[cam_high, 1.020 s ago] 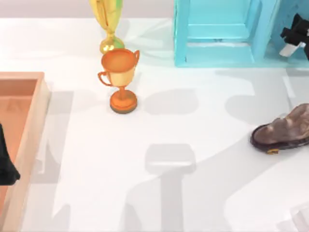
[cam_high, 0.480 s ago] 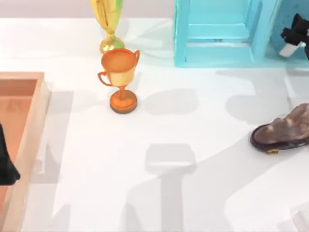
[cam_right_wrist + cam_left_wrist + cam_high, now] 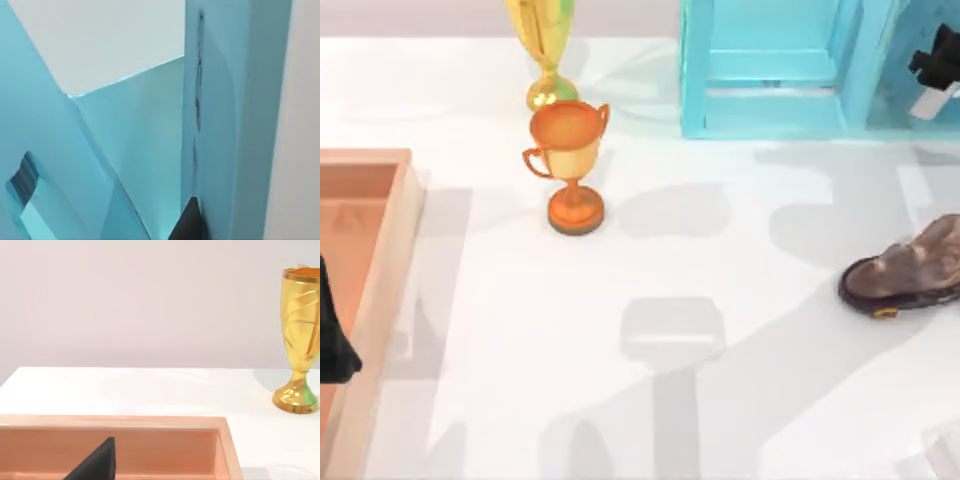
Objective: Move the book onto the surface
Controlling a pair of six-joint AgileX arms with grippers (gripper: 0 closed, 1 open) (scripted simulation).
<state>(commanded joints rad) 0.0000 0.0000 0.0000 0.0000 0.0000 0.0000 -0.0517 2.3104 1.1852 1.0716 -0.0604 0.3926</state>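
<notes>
Reaching into the turquoise shelf unit (image 3: 770,70) at the surface's (image 3: 720,250) far right, the right tool (image 3: 932,78) hid its fingers; the left tool (image 3: 332,340) sat parked over the wooden tray (image 3: 380,260). I couldn't make out the book.

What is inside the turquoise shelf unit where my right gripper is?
The right gripper sits at the shelf unit, top right. Its wrist view shows turquoise panels and a dark fingertip. Whether the book lies deeper inside cannot be seen.

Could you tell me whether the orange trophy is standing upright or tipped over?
Upright: the orange trophy stands on its round base on the white tabletop, cup opening upward.
</notes>
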